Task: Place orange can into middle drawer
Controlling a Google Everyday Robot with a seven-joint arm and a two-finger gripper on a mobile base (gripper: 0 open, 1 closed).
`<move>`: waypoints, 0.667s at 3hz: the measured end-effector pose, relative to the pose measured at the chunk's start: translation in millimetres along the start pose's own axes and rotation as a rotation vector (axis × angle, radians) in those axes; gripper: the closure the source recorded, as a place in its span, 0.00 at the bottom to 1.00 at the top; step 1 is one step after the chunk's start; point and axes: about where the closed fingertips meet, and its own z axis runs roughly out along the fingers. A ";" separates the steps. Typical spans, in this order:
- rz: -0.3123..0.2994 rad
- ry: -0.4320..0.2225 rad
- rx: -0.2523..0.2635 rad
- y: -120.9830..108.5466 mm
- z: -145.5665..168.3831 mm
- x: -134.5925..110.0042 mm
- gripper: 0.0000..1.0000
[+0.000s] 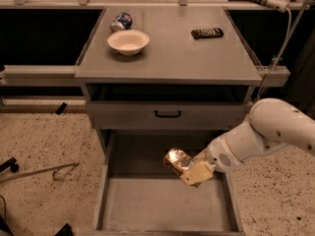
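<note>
The orange can (176,160), shiny orange-gold and dented, is held in my gripper (189,170) over the back part of the open middle drawer (147,205), a deep grey metal box with a bare flat floor. The can hangs above the floor, tilted, right of the drawer's middle. My white arm (266,134) reaches in from the right, over the drawer's right wall. The gripper is shut on the can.
A shallow closed drawer front with a black handle (168,114) sits above the open drawer. On the cabinet top are a white bowl (128,42), a blue-and-white can (121,21) and a black remote (207,33). A metal rod (39,171) lies on the speckled floor at left.
</note>
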 end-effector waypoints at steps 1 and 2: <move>0.000 0.000 0.000 0.0 0.1 0.0 1.00; 0.006 -0.033 0.000 -9.6 29.1 3.1 1.00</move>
